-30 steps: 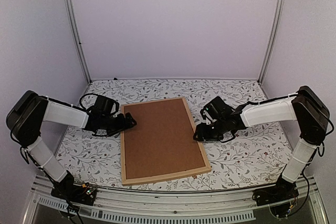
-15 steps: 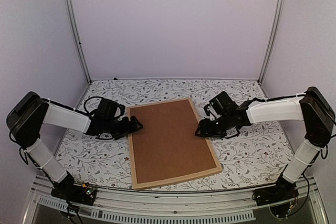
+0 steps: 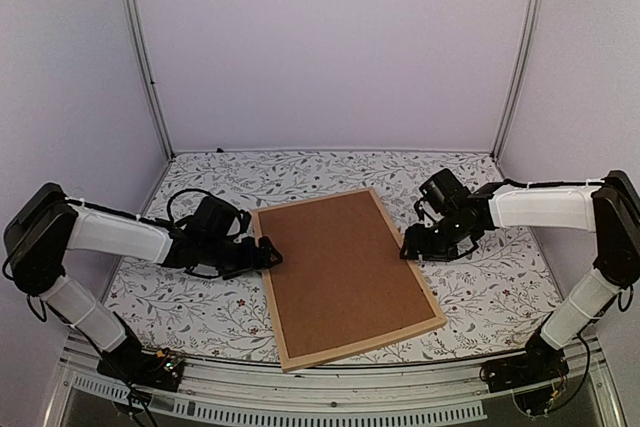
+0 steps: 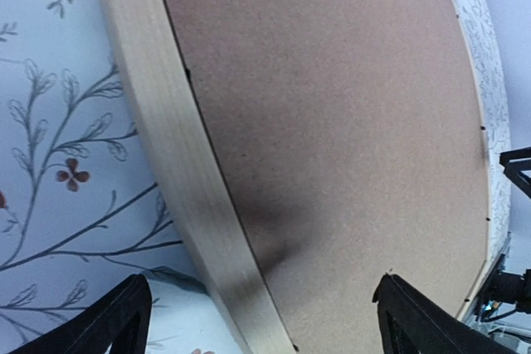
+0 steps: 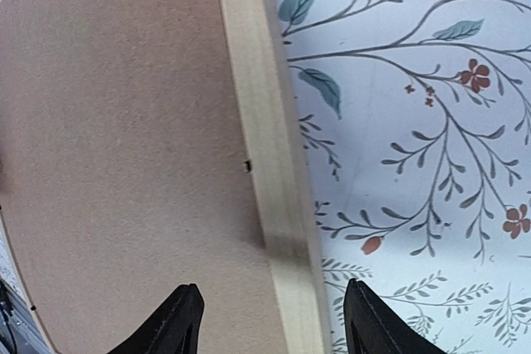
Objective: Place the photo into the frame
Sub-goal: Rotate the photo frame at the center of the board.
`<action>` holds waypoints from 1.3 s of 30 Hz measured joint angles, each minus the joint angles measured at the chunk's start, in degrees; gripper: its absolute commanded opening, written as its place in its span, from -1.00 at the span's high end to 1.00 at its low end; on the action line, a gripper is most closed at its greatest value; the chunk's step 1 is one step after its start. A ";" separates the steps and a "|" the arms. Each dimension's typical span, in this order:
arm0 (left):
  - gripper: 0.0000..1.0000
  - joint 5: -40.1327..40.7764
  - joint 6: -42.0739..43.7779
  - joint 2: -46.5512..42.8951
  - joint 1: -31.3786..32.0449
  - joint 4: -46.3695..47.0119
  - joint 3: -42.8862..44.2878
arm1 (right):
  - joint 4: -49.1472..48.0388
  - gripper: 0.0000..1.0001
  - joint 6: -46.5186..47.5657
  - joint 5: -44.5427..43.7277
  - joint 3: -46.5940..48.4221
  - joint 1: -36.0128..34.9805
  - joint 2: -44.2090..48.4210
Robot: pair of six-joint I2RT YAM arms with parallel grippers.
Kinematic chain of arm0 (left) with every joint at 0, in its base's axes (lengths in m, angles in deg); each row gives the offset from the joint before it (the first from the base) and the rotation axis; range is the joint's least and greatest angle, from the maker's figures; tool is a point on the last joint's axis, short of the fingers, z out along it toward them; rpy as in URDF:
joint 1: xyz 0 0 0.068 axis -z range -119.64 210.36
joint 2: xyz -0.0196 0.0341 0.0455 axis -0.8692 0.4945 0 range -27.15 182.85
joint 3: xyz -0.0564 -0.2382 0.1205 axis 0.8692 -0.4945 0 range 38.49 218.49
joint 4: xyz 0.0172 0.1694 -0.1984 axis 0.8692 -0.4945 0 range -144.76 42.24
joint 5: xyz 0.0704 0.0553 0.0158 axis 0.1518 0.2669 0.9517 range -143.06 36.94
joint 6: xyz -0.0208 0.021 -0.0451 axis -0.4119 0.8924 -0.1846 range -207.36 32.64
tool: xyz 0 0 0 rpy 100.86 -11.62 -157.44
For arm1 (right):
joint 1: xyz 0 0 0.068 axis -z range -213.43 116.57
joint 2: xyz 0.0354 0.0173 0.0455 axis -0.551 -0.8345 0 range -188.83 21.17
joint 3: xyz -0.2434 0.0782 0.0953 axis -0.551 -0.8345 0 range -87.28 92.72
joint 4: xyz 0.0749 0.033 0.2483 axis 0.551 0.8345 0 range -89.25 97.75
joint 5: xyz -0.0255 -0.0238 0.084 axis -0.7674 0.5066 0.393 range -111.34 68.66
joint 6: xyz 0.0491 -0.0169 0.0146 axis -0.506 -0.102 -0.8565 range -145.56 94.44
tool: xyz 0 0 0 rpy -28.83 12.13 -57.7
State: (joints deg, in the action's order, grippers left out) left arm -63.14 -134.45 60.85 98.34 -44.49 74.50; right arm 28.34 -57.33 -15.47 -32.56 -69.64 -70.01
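The frame [image 3: 366, 346] lies back up, the board [image 3: 345, 272] in it, the photo hidden, perhaps already inside; the left gripper [image 3: 268, 255] and right gripper [image 3: 409, 251] straddle the frame's side rails, open.

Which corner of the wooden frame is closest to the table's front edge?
The frame's near-left corner; it nearly reaches the table's front edge, while the near-right corner lies farther back.

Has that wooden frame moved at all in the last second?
Yes. The frame has slid to the right along the table's front rail, and its near left corner now lies closer to that rail.
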 measured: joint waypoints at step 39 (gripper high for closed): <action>-0.96 1.05 23.50 12.20 -16.06 -9.40 21.64 | -0.81 0.72 23.80 11.08 1.11 7.67 -7.08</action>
State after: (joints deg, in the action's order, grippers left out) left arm -62.10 -110.96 73.05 82.28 -53.89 96.13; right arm 27.53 -33.52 -4.39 -31.44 -61.97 -77.09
